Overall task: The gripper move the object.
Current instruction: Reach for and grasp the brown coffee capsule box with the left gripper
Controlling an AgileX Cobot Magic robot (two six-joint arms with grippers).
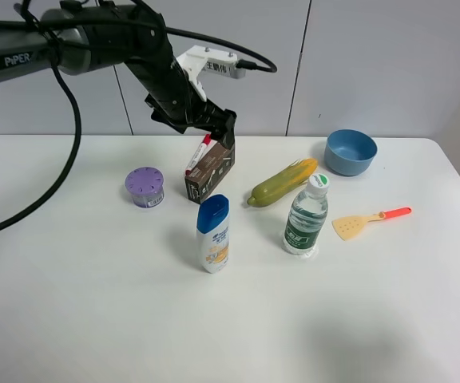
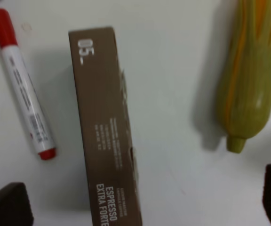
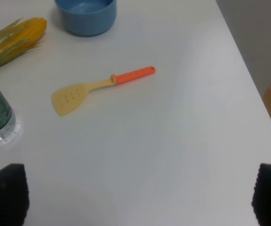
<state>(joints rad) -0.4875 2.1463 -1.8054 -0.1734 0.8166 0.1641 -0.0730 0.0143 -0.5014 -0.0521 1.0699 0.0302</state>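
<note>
The dark brown carton (image 1: 208, 169) with pale print lies flat on the white table (image 1: 70, 303), its end toward the front. My left gripper (image 1: 220, 128) hovers just above the carton's far end. In the left wrist view the carton (image 2: 105, 132) lies between the two black fingertips (image 2: 8, 206). The left gripper (image 2: 142, 200) is open wide and touches nothing. A red-and-white marker pen (image 1: 199, 153) lies beside the carton, also in the left wrist view (image 2: 25, 89). My right gripper (image 3: 136, 195) is open and empty over bare table; it is out of the exterior view.
A corn cob (image 1: 282, 182) lies right of the carton. A shampoo bottle (image 1: 213, 234) stands just in front of it. A purple can (image 1: 144, 187) is to the left. A water bottle (image 1: 305, 215), a spatula (image 1: 370, 221) and a blue bowl (image 1: 350, 152) stand right.
</note>
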